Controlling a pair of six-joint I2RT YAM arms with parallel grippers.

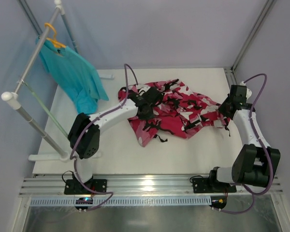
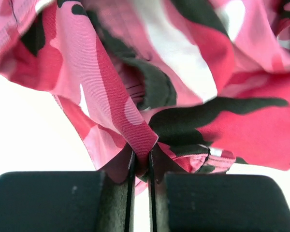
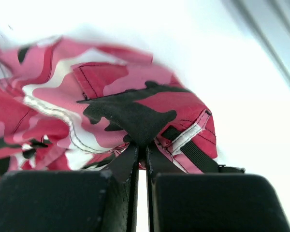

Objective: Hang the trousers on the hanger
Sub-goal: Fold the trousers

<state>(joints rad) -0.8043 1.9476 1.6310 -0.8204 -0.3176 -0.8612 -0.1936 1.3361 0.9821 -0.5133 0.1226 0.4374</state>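
The pink and red camouflage trousers (image 1: 176, 108) lie crumpled on the white table, back of centre. My left gripper (image 1: 146, 104) is at their left side, shut on a pinched fold of pink cloth (image 2: 135, 130) right at the fingertips (image 2: 141, 159). At the trousers' right end, my right gripper (image 1: 226, 109) is shut on a black-patched corner (image 3: 135, 113) beside a black strap (image 3: 195, 154); the fold sits between its tips (image 3: 142, 147). The pale mint-green hanger (image 1: 46, 110) is at the far left by the rack, apart from both grippers.
A white tube rack (image 1: 26, 72) stands along the left side, its base bar (image 1: 48, 157) resting on the table. A teal garment (image 1: 75, 77) hangs from it on an orange hanger (image 1: 52, 36). A metal rail (image 1: 150, 186) runs along the near edge.
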